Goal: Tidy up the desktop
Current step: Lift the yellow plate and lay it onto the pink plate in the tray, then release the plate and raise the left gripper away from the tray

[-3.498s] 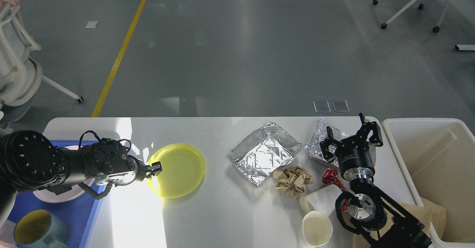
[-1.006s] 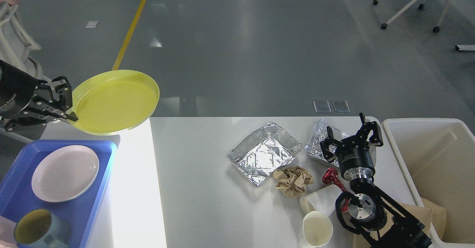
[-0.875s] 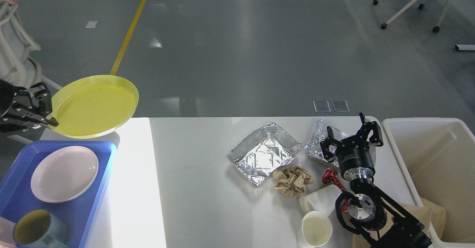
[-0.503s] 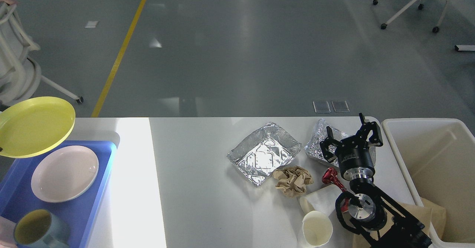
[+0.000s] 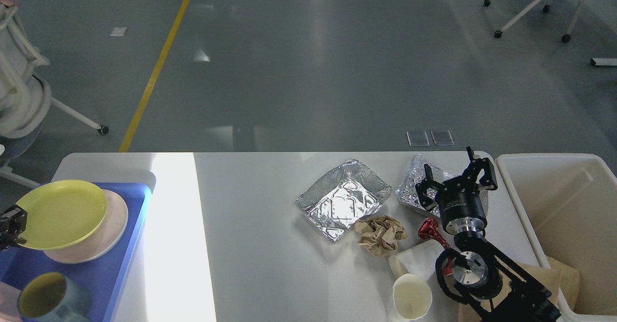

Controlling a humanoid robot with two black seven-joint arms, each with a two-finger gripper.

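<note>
The white desktop (image 5: 250, 254) fills the lower half of the head view. At its left end a yellow plate (image 5: 62, 213) is held above a pink plate (image 5: 108, 237) inside a blue tray (image 5: 123, 269). My left gripper (image 5: 11, 226) shows only at the frame's left edge, shut on the yellow plate's left rim. My right gripper (image 5: 455, 176) stands open, empty, above a crumpled foil container (image 5: 415, 187) at the right. A foil tray (image 5: 343, 199), a crumpled brown paper ball (image 5: 381, 234), a red object (image 5: 430, 230) and two paper cups, one lying (image 5: 414, 259) and one upright (image 5: 410, 297), are scattered at centre right.
A cream bin (image 5: 564, 206) stands off the desktop's right end, with brown paper (image 5: 559, 276) by its near corner. A grey mug (image 5: 46, 297) sits in the tray's near end. Office chairs stand on the floor at far left and far right.
My left gripper has brought the yellow plate down through the air to above the pink plate in the blue tray. The right arm has not moved.
</note>
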